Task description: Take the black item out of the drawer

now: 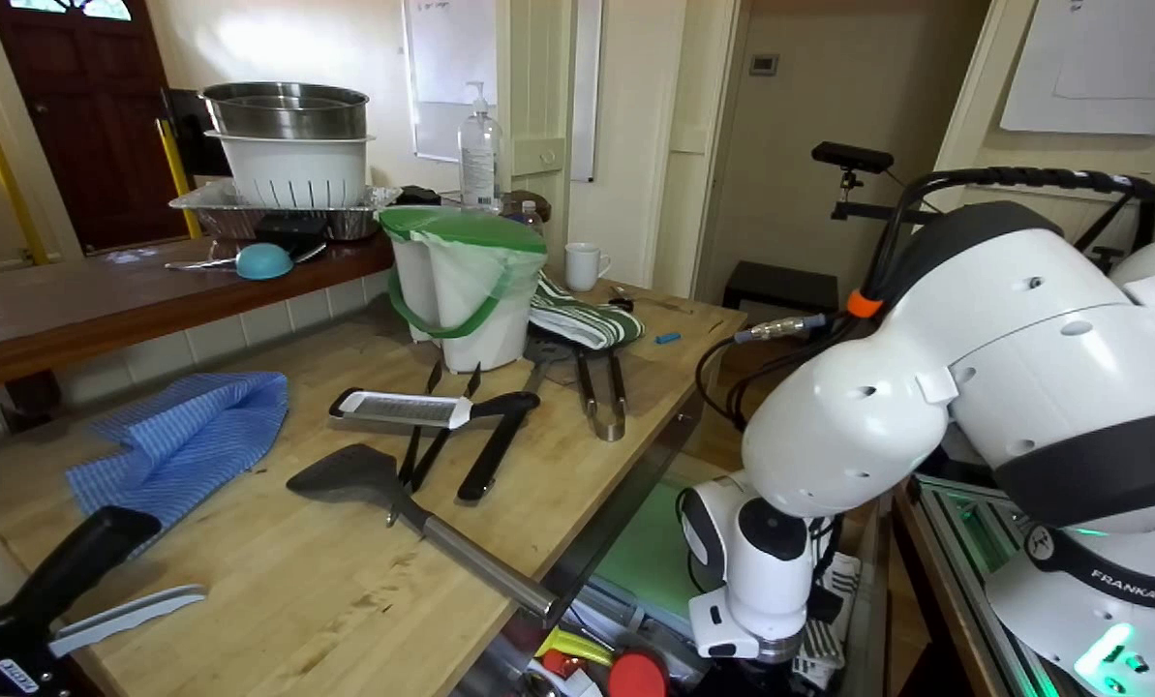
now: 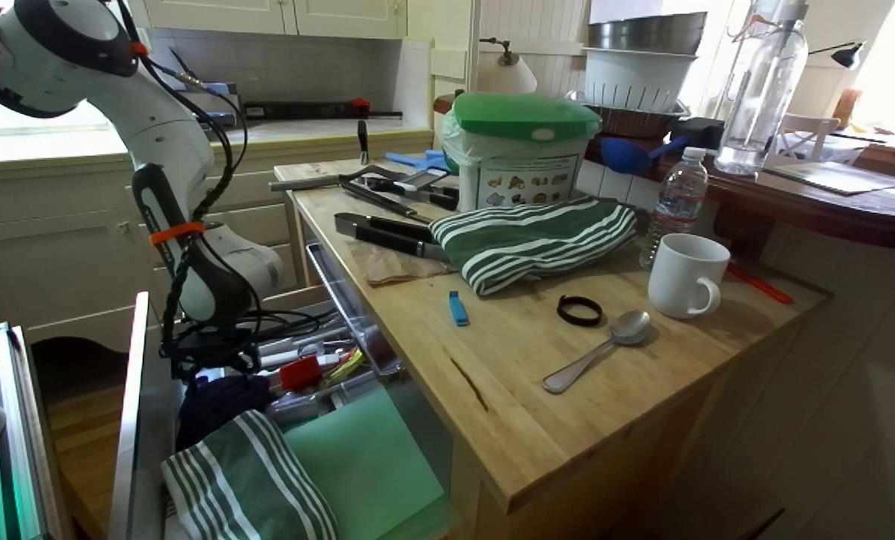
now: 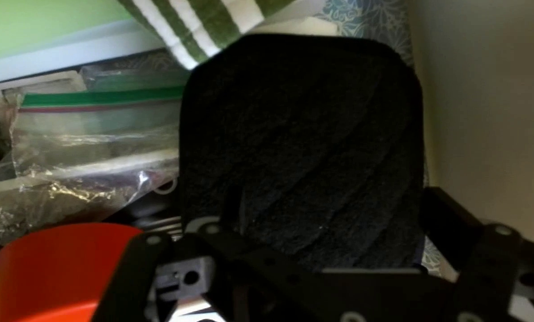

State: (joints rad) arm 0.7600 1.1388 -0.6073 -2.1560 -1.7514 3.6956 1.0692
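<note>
Counter (image 1: 316, 581): its wooden top is shown above the open drawer (image 2: 147, 420) in both exterior views.

Arm (image 1: 838, 426): one only, bent down beyond the counter's edge; no nearer arm has to be chosen.

Drawer: pulled out, with the gripper (image 3: 334, 201) let down into it.

Striped cloth (image 2: 252, 480): laid in the drawer; it might be dragged along if caught.

Gripper: spread wide, with nothing seen pinched.

Black item (image 3: 302, 125): not yet lifted from the drawer, its far corner met by the striped cloth. In an exterior view the item (image 2: 218, 401) is seen below the gripper; in the wrist view it is stretched away ahead. Its near end is hidden, so its long axis cannot be settled.

Fingers (image 3: 448, 226): set so that the squeeze would be made across the item's width. In the wrist view, the one at left is seen over the item's face, the one at right by its edge. Whether it is touched cannot be told. The item is judged wider than the gap, so a fold would probably have to be gathered.
</note>
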